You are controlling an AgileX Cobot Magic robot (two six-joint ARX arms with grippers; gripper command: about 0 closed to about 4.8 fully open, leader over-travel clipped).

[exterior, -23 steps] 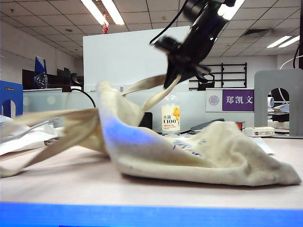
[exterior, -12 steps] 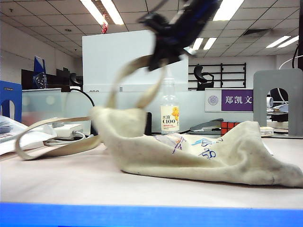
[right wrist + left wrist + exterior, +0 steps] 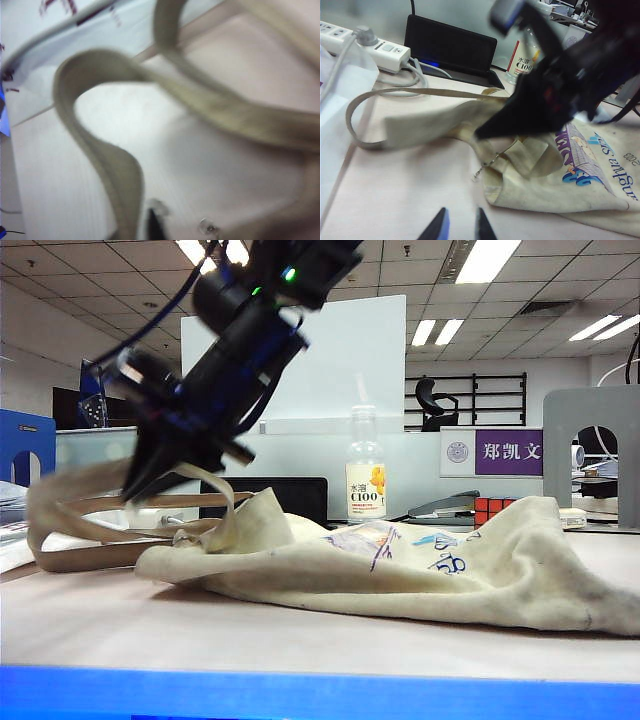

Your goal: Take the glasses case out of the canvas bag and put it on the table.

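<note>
c100 bottle (image 3: 365,468) upright behind the cloth, white label with orange print, also in left wrist view (image 3: 522,59). black flat device (image 3: 451,50) just beside the bottle, small blue light on its front edge. white power strip (image 3: 370,46) with a grey plug and cables, near the device. rubik's cube (image 3: 490,510) right of the bottle, partly hidden. purple sign (image 3: 508,452) with white characters on the partition. grey bookend (image 3: 592,445) at far right. office chair (image 3: 432,400) in the background.

Motion blurs the right pincer (image 3: 150,475) among the canvas bag (image 3: 420,565) straps.
</note>
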